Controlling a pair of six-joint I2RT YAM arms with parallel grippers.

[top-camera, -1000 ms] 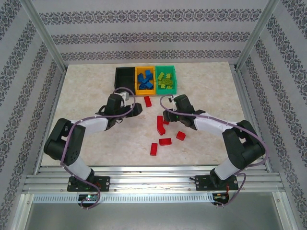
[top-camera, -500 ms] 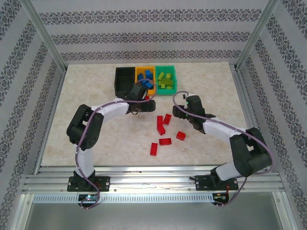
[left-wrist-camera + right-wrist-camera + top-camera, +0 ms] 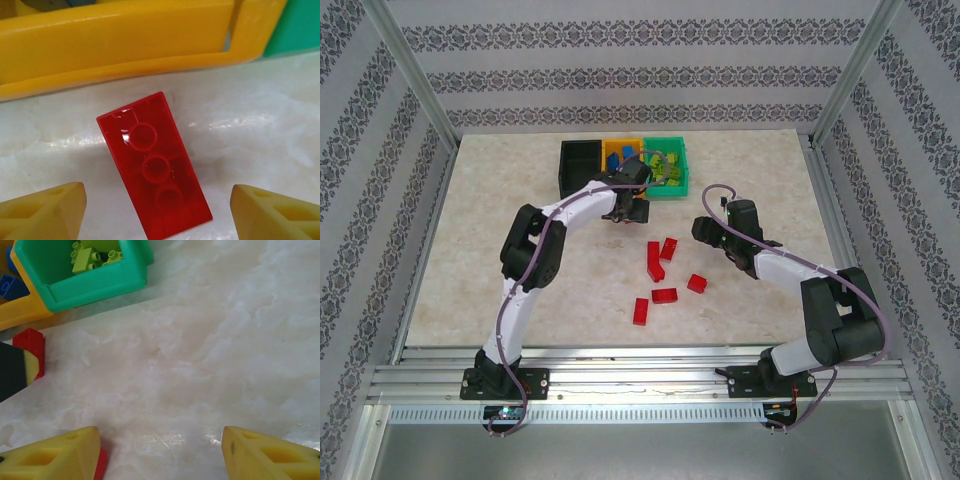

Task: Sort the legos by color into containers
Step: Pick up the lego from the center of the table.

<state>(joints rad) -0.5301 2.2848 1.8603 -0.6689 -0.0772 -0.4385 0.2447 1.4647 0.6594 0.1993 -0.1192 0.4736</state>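
A red lego (image 3: pixel 155 165) lies underside up on the table, just in front of the orange-yellow container (image 3: pixel 115 45). My left gripper (image 3: pixel 157 200) is open and straddles this lego; both yellow fingers (image 3: pixel 42 212) stand clear of its sides. From above, the left gripper (image 3: pixel 625 208) sits before the orange-yellow container (image 3: pixel 620 158). My right gripper (image 3: pixel 160 440) is open over bare table with nothing between its jaws, and from above the right gripper (image 3: pixel 706 228) is to the right of the loose red legos (image 3: pixel 653 260). The teal container (image 3: pixel 90 282) holds lime green legos (image 3: pixel 87 260).
The black container (image 3: pixel 580 165) stands left of the orange-yellow one and the teal container (image 3: pixel 668 165) stands on its right. Several red legos (image 3: pixel 664 296) lie scattered mid-table. One red lego (image 3: pixel 101 465) peeks from behind my right gripper's left finger. Blue legos (image 3: pixel 12 287) lie in the orange-yellow container.
The left arm has reached forward and right from mid-table to the red lego before the orange-yellow container, its jaws narrowing slightly. The right gripper has drifted right, away from the red legos.
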